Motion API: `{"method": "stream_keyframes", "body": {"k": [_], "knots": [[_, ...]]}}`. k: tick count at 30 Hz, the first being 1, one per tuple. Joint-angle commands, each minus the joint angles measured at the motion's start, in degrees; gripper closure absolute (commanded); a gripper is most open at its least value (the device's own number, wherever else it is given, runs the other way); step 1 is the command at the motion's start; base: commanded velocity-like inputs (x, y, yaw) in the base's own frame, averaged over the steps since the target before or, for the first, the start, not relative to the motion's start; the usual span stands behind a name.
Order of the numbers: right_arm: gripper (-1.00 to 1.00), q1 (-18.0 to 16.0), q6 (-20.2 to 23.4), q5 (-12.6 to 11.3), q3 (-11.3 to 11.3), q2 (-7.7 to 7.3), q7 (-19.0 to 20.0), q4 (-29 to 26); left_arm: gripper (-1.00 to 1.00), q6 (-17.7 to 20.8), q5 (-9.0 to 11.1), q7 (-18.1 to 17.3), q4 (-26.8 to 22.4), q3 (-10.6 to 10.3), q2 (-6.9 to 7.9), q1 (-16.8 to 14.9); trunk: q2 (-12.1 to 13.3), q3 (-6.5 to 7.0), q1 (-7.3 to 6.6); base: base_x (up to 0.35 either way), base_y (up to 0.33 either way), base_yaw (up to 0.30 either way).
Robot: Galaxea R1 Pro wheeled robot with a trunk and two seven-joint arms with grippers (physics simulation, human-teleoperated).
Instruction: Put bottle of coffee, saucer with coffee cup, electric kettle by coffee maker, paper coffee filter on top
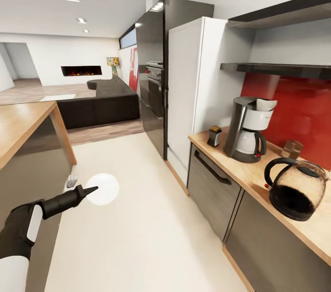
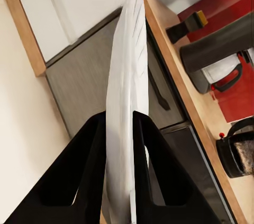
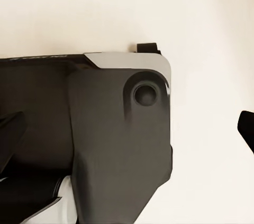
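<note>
Left wrist view has the left gripper with its two black fingers pinched tight on the edge of the small flat round plain white saucer, so that's clamped and being carried. Head view shows the same thing at lower left: the left gripper out over the pale floor with the white disc at its tip, well apart from the counter.

Right wrist view is mostly a dark grey robot part over cream floor, with just a black sliver at the right edge, so I can't tell whether the right gripper is apart or together.

Moving out to the right side of the head view, the long light-wood kitchen countertop already has a fair bit sorted:
- tall dark grey coffee maker is standing on it, with what looks like the off-white paper coffee filter poking out the top
- small dark bottle of coffee with a tan-gold cap sits just left of the machine
- rounded clear-glass electric kettle with a black loop handle is near the machine, lower right
- glossy black kitchen shelf above looks bare

By my read, what's left is landing the saucer beside the machine, then the cup on it. I can't pick out a cup.
</note>
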Motion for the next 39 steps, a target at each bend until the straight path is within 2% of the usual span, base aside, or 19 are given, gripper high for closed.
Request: {"method": "stream_keyframes", "body": {"k": [1, 14, 18, 21, 26, 29, 33, 35, 39], "knots": [[-1.00, -0.1, 0.2, -0.4, 0.5, 0.00, 0.0, 0.0, 1.00, 0.2, 0.0, 0.0, 0.0, 0.1, 0.01, 0.0, -0.1, -0.15, 0.03, 0.000, 0.000, -0.284], [-1.00, -0.1, 0.2, -0.4, 0.5, -0.03, 0.0, 0.0, 1.00, 0.1, -0.2, 0.1, 0.0, 0.1, -0.08, -0.2, -0.1, -0.19, 0.03, 0.000, 0.000, -0.296], [-1.00, -0.1, 0.2, -0.4, 0.4, 0.00, 0.0, 0.0, 1.00, 0.3, -0.3, 1.3, 0.5, -0.1, 0.04, -1.0, -0.1, -0.19, 0.03, 0.000, 0.000, -0.298], [-1.00, -0.1, 0.2, -0.4, 0.4, -0.04, -0.1, 0.0, 1.00, 1.9, -0.2, 5.5, 2.2, -0.1, 0.14, -2.7, -0.1, -0.19, 0.03, 0.000, 0.000, -0.298], [-1.00, -0.1, 0.2, -0.5, 0.4, -0.07, -0.1, 0.0, 1.00, 5.6, -0.1, 14.6, 5.7, -0.2, 0.00, -9.8, -0.1, -0.19, 0.03, 0.000, 0.000, -0.298], [-1.00, -0.1, 0.2, -0.5, 0.4, -0.08, -0.1, 0.0, 1.00, 5.8, -0.2, 17.7, 7.8, -0.4, -0.29, -12.6, -0.1, -0.19, 0.03, 0.000, 0.000, -0.298], [-1.00, -0.1, 0.2, -0.5, 0.4, -0.08, -0.1, 0.0, 1.00, 5.6, 0.1, 22.9, 9.7, -0.2, -0.61, -13.6, -0.1, -0.19, 0.03, 0.000, 0.000, -0.298], [-1.00, -0.1, 0.1, -0.5, 0.5, -0.08, -0.2, 0.0, 1.00, 5.6, 0.2, 23.9, 9.6, -0.1, -0.54, -13.3, -0.1, -0.19, 0.03, 0.000, 0.000, -0.298], [-1.00, -0.1, 0.1, -0.6, 0.5, -0.35, -0.2, 0.0, 1.00, 5.6, 0.2, 23.6, 9.5, -0.2, -0.58, -13.1, -0.1, -0.19, 0.03, 0.017, 0.000, -0.298]]}}
